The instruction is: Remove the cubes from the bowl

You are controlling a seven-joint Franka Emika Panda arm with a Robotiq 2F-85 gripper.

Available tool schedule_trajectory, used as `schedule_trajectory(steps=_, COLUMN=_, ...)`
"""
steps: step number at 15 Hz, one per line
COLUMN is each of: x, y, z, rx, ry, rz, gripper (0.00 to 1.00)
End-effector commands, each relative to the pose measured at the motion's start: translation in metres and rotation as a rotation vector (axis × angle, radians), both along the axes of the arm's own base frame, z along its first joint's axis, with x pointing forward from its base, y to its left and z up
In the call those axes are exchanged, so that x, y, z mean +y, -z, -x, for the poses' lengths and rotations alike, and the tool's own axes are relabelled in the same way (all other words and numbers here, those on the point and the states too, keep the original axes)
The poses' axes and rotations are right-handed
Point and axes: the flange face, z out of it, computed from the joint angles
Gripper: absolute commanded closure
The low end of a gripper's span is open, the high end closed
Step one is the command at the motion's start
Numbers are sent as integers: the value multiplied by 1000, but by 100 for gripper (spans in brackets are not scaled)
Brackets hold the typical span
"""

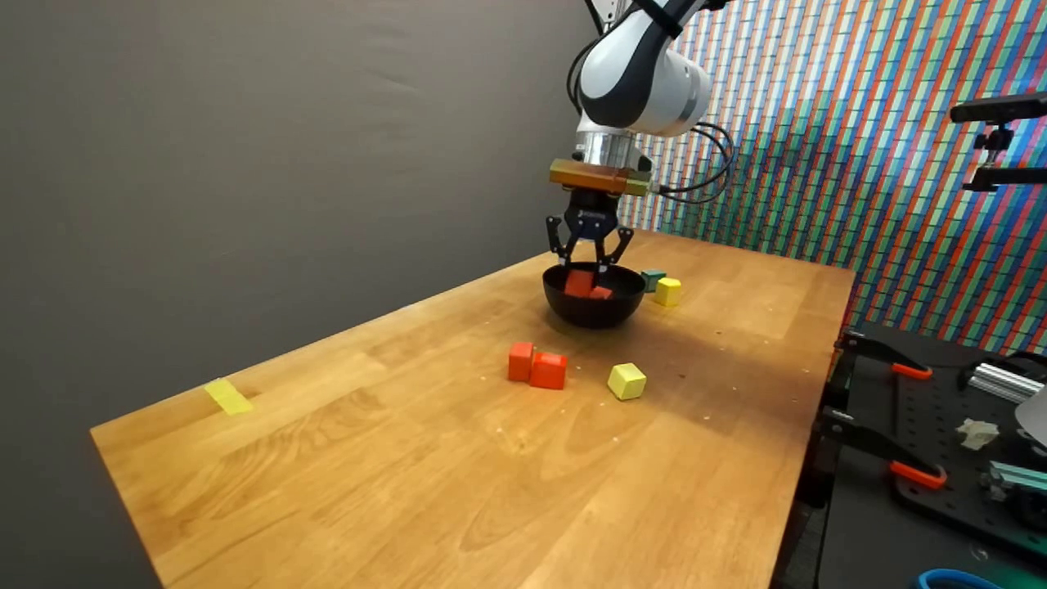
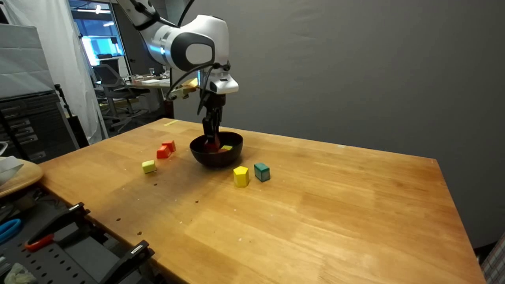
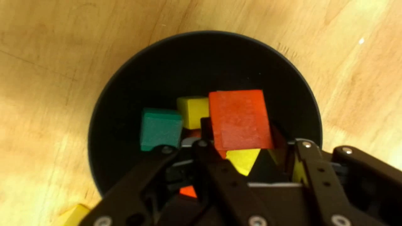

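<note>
The gripper (image 3: 241,129) has its fingers (image 3: 206,130) clamped on a red cube (image 3: 240,116) inside the black bowl (image 3: 188,62), which stands on the worktop (image 2: 335,205) near its edge along the grey wall (image 2: 335,79)

A wooden table (image 1: 409,491) stands in front of a plain grey wall (image 1: 286,164). A flat strip of yellow tape (image 1: 229,396) lies on the table near a corner. In an exterior view, a multicoloured striped backdrop (image 1: 785,180) stands beyond the table, and a black bracket (image 1: 1014,177) is visible at the side. Two black clamps (image 1: 871,442) with orange-red tips are positioned at the table edge, next to a perforated black board (image 1: 924,417) that carries a crumpled pale scrap (image 1: 977,433). In an exterior view, a white curtain (image 2: 65,59) hangs beside a dark drawer cabinet (image 2: 43,114); an office chair (image 2: 108,75) stands near a desk (image 2: 159,85) in the background.
</note>
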Motion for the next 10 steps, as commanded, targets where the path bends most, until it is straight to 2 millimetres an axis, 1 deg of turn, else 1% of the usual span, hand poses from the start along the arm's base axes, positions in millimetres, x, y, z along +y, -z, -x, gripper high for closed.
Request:
schedule_trajectory(steps=1, x=-12, y=-52, z=49, rx=-44, ry=-7, rz=17, gripper=78)
schedule_trajectory(steps=3, x=-16, y=-55, z=82, rx=13, ry=-9, rz=38, gripper=78)
schedule_trajectory(steps=5, x=-19, y=-42, z=117, rx=78, ry=3, rz=28, gripper=78)
schedule_trajectory(steps=7, x=-19, y=-26, z=145, rx=137, ry=-8, rz=16, gripper=78)
schedule_trajectory(steps=10, x=-29, y=0, z=166, rx=139, ry=30, rz=31, gripper=78)
